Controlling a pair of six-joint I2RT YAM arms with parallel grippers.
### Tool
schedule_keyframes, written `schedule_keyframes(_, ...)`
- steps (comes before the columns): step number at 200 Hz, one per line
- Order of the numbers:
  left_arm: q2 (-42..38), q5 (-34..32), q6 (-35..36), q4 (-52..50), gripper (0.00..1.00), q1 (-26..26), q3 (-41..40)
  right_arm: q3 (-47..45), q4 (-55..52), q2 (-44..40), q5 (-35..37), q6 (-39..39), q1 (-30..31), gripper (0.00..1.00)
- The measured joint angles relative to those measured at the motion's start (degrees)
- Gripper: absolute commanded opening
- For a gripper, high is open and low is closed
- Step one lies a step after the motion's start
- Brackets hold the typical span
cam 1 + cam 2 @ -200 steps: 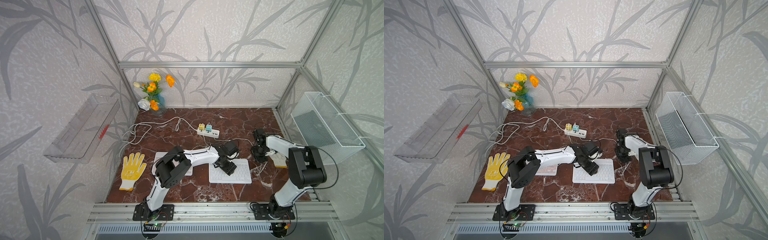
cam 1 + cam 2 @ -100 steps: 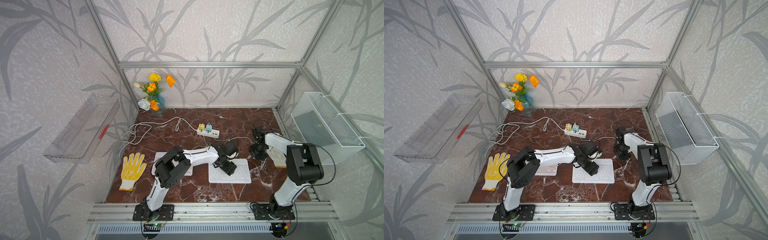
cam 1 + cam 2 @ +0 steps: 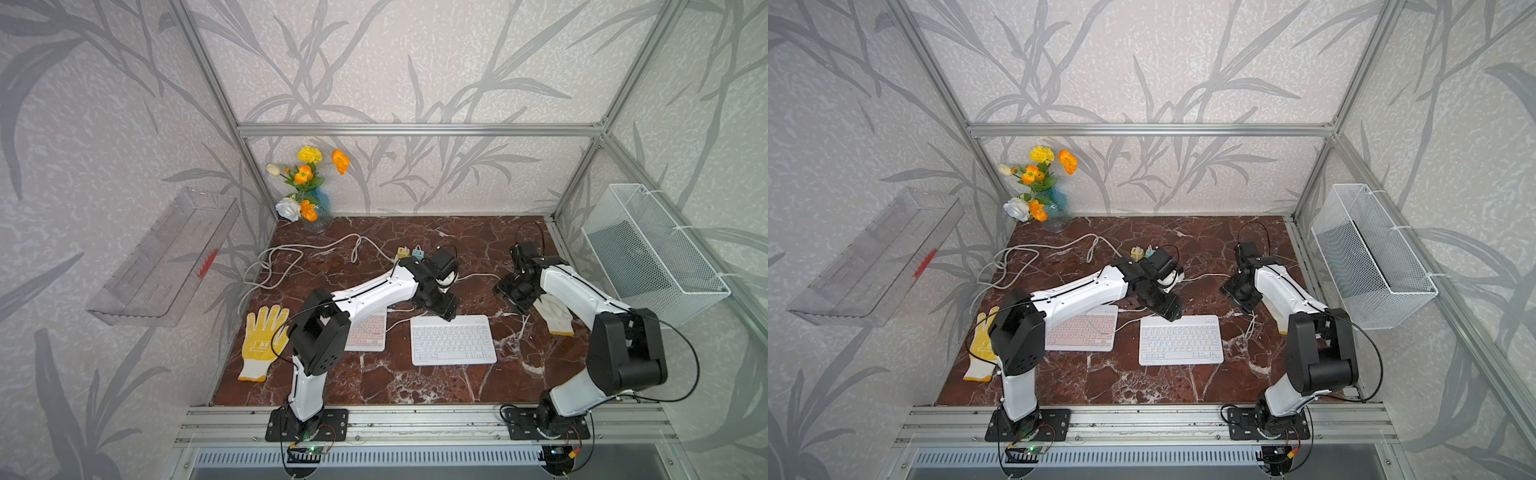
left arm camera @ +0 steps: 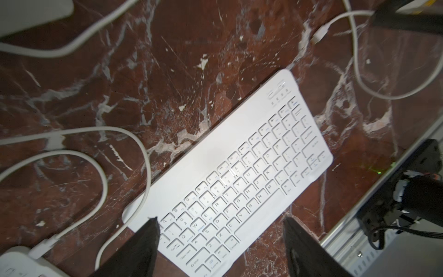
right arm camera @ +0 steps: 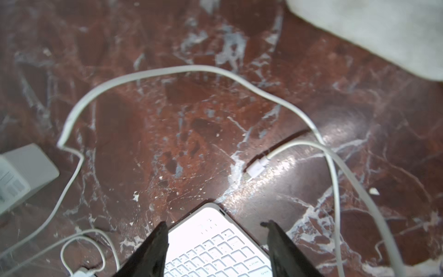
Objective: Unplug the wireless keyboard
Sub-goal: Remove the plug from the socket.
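The white wireless keyboard (image 3: pixel 453 345) lies flat at the table's centre. Its white cable (image 5: pixel 182 69) is out of it: the plug (image 5: pixel 255 167) rests loose on the marble, a short way from the keyboard's corner (image 5: pixel 215 230). My right gripper (image 5: pixel 215 224) hovers open over that corner, holding nothing, and stands at the keyboard's back right (image 3: pixel 513 293). My left gripper (image 4: pixel 220 223) is open above the keyboard's (image 4: pixel 239 172) back left part (image 3: pixel 445 309), with nothing between its fingers.
A pink keyboard (image 3: pixel 368 332) with its own cable lies to the left, beside a yellow glove (image 3: pixel 262 340). A power strip (image 3: pixel 1142 252) sits behind the left arm. A white glove (image 3: pixel 555 318) lies under the right arm. A flower vase (image 3: pixel 316 216) and a wire basket (image 3: pixel 648 257) flank the back.
My right gripper has gone from shut to open, and the cable plug now lies free on the marble. The left gripper has opened a little wider. The white keyboard has shifted slightly left and back.
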Motion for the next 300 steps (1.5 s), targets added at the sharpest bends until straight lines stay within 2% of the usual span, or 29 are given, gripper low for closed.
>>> schedule_keyframes(11,-2.1,0.4,-0.3,-0.4,0.81,1.1,0.7,-1.5,2.4,-3.0,-1.0,-3.9,1.7,0.75)
schedule_keyframes(39,-6.5,0.9,-2.0,-1.3,0.80,6.0,0.7,-3.5,8.6,-10.9,-2.6,-13.6,6.2,0.78)
schedule_keyframes(65,-8.7,-1.1,-4.3,-2.3,0.80,11.2,0.6,-2.2,13.4,-12.1,-3.9,-21.4,7.7,0.79)
schedule_keyframes(104,-11.1,-4.0,-9.5,-2.2,0.76,18.6,-3.1,3.3,19.1,-5.9,-9.4,-31.9,9.4,0.78)
schedule_keyframes(133,-12.6,-3.1,-13.5,1.9,0.72,24.5,-8.2,9.7,23.2,1.7,-13.6,-39.7,12.4,0.75)
schedule_keyframes(145,-11.8,-2.4,-14.8,3.8,0.69,27.2,-8.6,12.4,24.5,4.9,-14.3,-42.6,13.4,0.74)
schedule_keyframes(174,-7.3,-0.2,-16.8,8.6,0.62,31.7,-7.2,18.4,26.8,12.2,-15.8,-48.7,14.6,0.65)
schedule_keyframes(201,2.6,3.4,-16.9,9.8,0.59,32.6,0.3,21.7,27.7,17.2,-16.4,-53.8,14.6,0.63)
schedule_keyframes(223,8.0,5.9,-17.1,11.0,0.59,32.5,3.3,22.5,28.1,19.0,-16.7,-56.8,14.6,0.62)
schedule_keyframes(256,11.5,7.6,-17.2,11.1,0.59,32.5,5.9,23.5,29.1,20.0,-18.8,-58.9,14.6,0.60)
schedule_keyframes(300,12.2,9.6,-18.0,12.5,0.59,32.2,9.1,24.7,30.6,20.9,-20.5,-58.9,12.6,0.58)
